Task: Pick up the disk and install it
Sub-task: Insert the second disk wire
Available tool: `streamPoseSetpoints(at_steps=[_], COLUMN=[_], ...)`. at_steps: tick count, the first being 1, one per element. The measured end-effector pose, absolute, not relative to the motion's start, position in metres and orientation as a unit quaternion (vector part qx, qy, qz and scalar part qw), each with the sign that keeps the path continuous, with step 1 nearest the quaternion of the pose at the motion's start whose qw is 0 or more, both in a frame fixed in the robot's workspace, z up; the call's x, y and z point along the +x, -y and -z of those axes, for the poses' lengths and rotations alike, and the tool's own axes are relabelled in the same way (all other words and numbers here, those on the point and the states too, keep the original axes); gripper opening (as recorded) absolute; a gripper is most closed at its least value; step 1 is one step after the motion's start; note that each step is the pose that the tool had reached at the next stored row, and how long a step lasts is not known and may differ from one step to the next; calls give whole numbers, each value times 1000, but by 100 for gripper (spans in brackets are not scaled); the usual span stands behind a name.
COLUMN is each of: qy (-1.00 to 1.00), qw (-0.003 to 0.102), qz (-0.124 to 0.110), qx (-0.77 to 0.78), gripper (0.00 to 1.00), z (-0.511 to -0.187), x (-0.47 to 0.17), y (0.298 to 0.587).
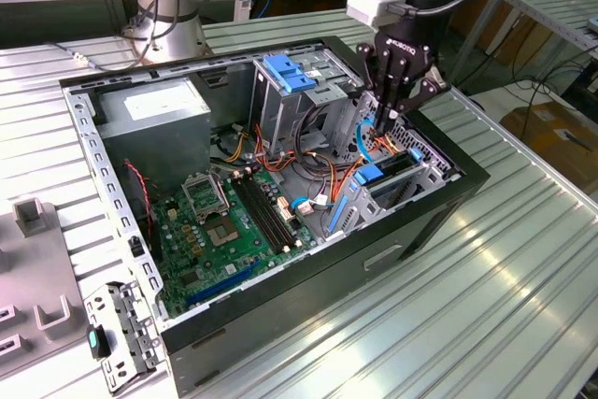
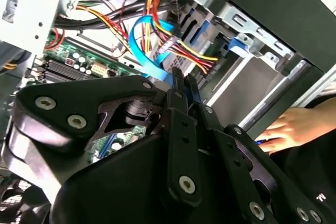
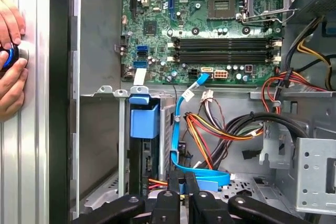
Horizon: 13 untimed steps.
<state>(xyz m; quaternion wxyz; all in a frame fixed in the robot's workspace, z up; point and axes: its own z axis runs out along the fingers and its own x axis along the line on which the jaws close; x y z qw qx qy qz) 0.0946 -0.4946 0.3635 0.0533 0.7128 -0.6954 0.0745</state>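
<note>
Pincer (image 1: 385, 119) is up at the case's open top, fingers together, and I can't make out anything clamped between them. In the first wrist view the tips sit right by the blue cable (image 3: 177, 129), just beside the drive bay.

The disk (image 1: 380, 177) is in that bay at the corner of the case, on the exterior view's right. It stands on edge with its blue rail up. In the first wrist view that rail (image 3: 144, 120) sits at the bay's mouth.

I read this as the seating stage. To do it well I'd press straight along the bay's slot, square on the rail, with no sideways lean. I'd keep the fingers off the blue cable and the coloured wires (image 3: 210, 129) so nothing snags.

The disk's flat faces are upright, parallel to the bay walls. Its top edge runs along the bay. I can't tell whether the long axis lies along that edge or goes down into the bay, because the cage hides its depth.

A person's hand (image 3: 10, 61) rests on the table (image 1: 486, 306) beside the case, so I'm going gently.
</note>
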Motion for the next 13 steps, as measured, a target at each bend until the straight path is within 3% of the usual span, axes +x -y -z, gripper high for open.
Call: streamPoseSetpoints(at_steps=[5, 10, 13], qy=[694, 695, 695], qw=[46, 27, 25], qz=[-76, -90, -91], qx=[714, 713, 713], gripper=[16, 16, 16], z=[-362, -361, -359], x=[94, 89, 85], y=[505, 507, 511])
